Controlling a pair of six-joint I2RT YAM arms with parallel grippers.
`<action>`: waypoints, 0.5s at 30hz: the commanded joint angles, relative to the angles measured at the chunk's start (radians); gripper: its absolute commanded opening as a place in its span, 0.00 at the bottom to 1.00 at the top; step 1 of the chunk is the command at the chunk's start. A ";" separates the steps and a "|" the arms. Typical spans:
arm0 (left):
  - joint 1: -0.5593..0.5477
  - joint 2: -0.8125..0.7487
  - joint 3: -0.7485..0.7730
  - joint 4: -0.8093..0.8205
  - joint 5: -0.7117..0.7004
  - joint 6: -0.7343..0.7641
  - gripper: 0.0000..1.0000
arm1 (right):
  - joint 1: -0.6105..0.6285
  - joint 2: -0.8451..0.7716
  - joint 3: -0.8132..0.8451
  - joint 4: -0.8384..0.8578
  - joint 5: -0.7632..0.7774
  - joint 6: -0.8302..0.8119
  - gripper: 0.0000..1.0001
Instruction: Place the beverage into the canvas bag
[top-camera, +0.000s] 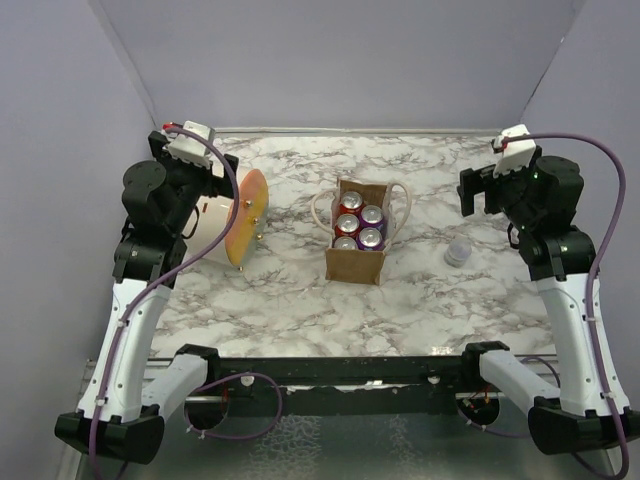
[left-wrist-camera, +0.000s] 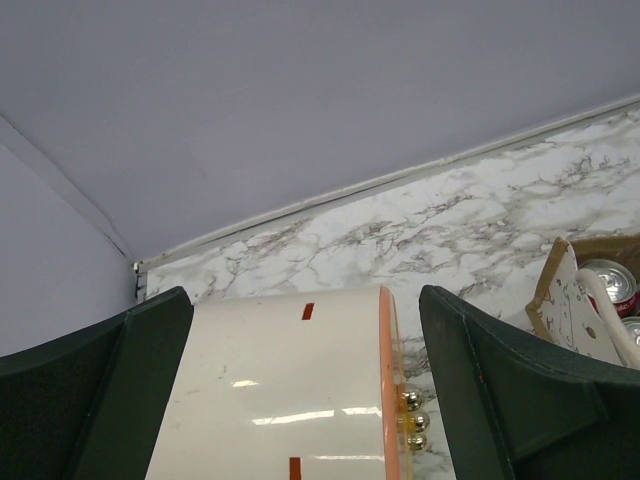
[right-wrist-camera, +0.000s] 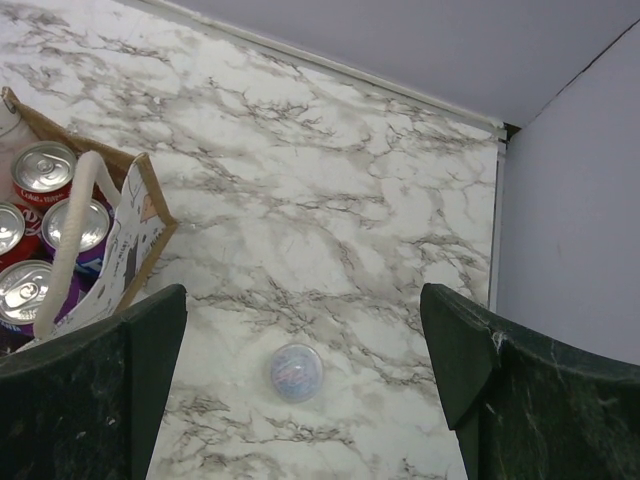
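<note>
The tan canvas bag (top-camera: 357, 262) stands upright mid-table with its cream handles to the sides. Several beverage cans (top-camera: 349, 203), red and purple, stand inside it. The bag's edge and cans also show in the left wrist view (left-wrist-camera: 608, 283) and the right wrist view (right-wrist-camera: 43, 168). I see no can outside the bag. My left gripper (top-camera: 213, 200) is open, held high above a cream cylinder (left-wrist-camera: 290, 380) with an orange disc end. My right gripper (top-camera: 482, 195) is open and empty, held above the table right of the bag.
The large cream cylinder with the orange disc (top-camera: 246, 215) lies on its side at the left, with small gold balls (left-wrist-camera: 411, 420) on its end. A small pale round cap (top-camera: 458, 252) lies on the marble right of the bag, below my right gripper (right-wrist-camera: 296, 372). Walls close the back and sides.
</note>
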 joint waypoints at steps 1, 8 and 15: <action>0.009 -0.051 -0.018 0.004 0.012 -0.028 0.99 | -0.008 -0.062 -0.036 0.035 0.036 0.001 0.99; 0.010 -0.075 -0.086 0.027 -0.001 -0.004 0.99 | -0.008 -0.117 -0.070 0.008 0.053 -0.019 1.00; 0.010 -0.080 -0.107 -0.017 -0.038 0.026 0.99 | -0.008 -0.155 -0.062 -0.014 0.054 -0.021 1.00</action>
